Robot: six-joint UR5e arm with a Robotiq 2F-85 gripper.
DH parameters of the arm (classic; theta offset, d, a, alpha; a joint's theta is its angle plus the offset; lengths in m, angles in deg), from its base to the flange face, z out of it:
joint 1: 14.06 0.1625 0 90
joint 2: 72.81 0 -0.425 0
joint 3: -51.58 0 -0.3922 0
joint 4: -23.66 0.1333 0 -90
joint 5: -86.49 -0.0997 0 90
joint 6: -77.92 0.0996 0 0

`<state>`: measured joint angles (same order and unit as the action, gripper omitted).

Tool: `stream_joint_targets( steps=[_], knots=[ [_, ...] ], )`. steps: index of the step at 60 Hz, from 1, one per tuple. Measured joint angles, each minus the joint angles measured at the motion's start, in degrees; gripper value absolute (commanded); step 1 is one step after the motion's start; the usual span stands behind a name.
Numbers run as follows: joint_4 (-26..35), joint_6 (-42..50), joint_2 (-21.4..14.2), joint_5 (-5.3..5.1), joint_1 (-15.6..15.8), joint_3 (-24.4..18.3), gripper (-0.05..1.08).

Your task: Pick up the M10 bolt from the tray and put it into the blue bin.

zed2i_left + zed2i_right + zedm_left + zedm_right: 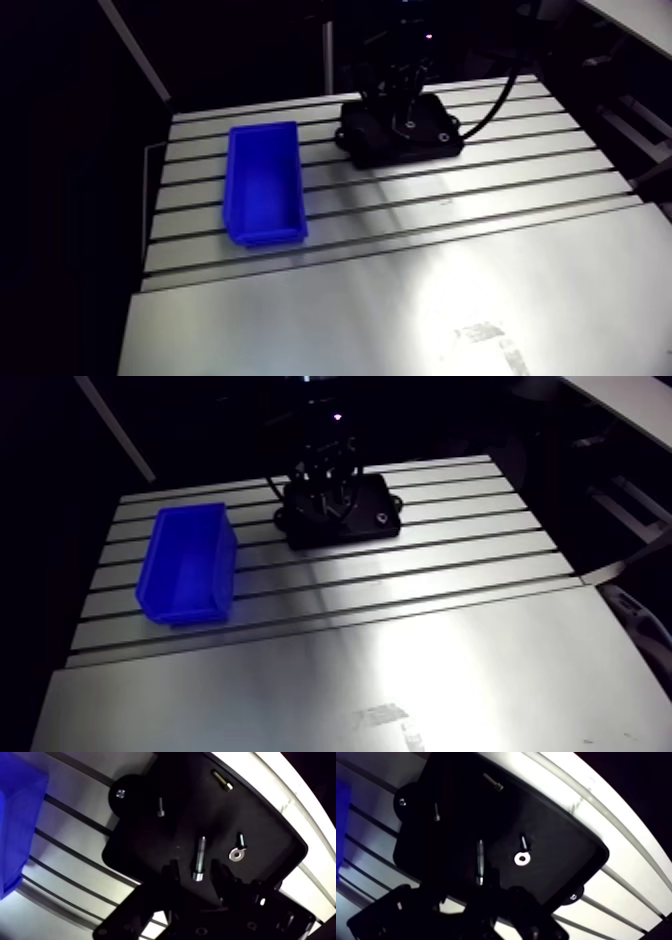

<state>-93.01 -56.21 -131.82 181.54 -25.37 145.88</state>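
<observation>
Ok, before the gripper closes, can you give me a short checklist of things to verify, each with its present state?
1. Gripper open: ok, its fingers stand apart.
2. Long silver bolt in the gap: ok, its head end lies between the fingers and touches neither.
3. Neighbours clear: ok, the washer and the small black screw lie outside the fingers on the tray.
4. Gripper low enough to grip: cannot tell.
5. This bolt is the M10: cannot tell.
6. Blue bin ready: ok, it stands upright beside the tray with its top open.
</observation>
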Motion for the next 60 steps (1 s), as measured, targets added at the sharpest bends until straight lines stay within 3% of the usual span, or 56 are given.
stream_joint_targets(
  steps=[60],
  knots=[
    [-2.12,0.00,1.46,0.08,-0.27,0.62,0.58]
  ],
)
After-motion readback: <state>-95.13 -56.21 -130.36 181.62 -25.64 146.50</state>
